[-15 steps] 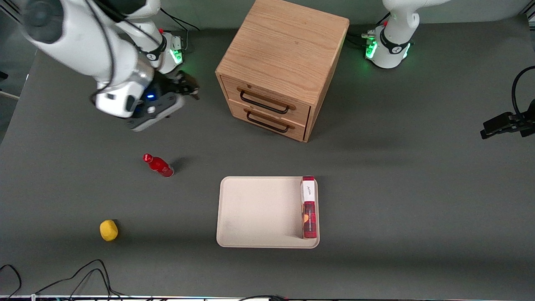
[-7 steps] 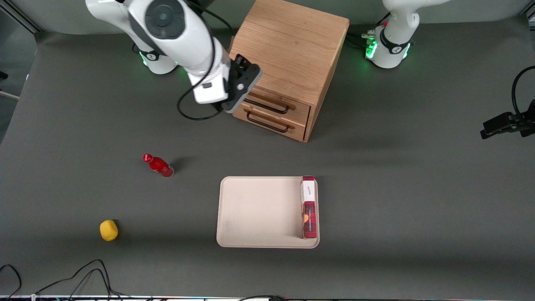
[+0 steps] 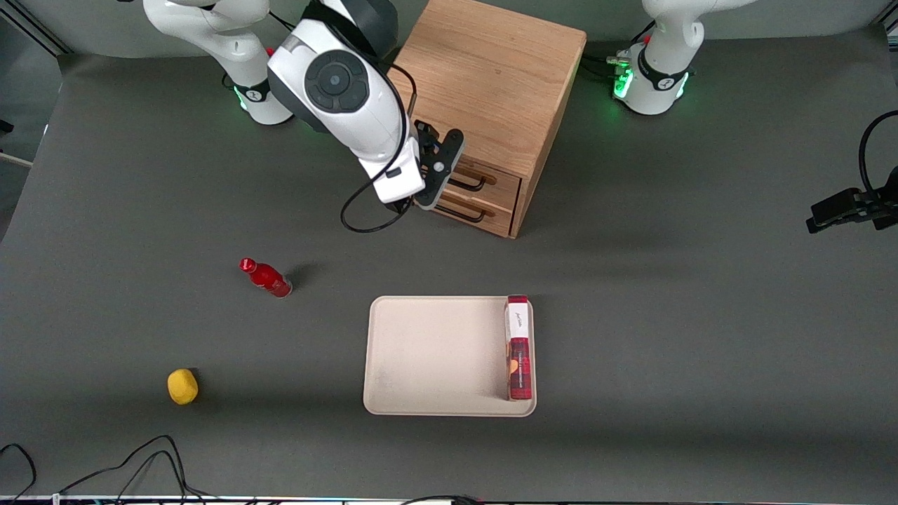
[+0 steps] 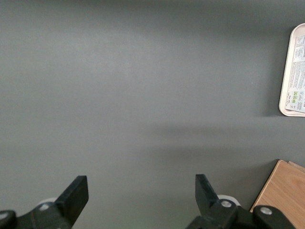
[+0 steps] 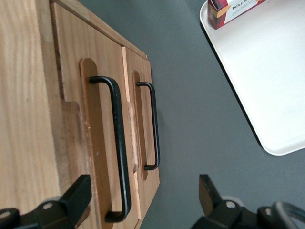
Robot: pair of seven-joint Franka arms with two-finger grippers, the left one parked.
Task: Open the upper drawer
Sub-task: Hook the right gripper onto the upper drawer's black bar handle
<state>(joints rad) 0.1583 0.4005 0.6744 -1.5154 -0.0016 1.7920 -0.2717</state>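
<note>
Since half a second ago the working arm has swung farther across the cabinet's (image 3: pixel 484 91) front, so the hand (image 3: pixel 436 170) now hovers just in front of the drawers, covering part of them in the front view. Both drawers look closed, the upper drawer (image 5: pixel 97 138) sitting above its twin. By my reading this is the approach step: nothing is gripped, and the fingers (image 5: pixel 76 193) stand wide apart. Next the hand must close in and straddle the upper drawer's black handle (image 5: pixel 119 152), not the lower handle (image 5: pixel 153 126). Only the right wrist view shows both handles whole and the gap to them; contact seems absent, though depth is hard to judge.
</note>
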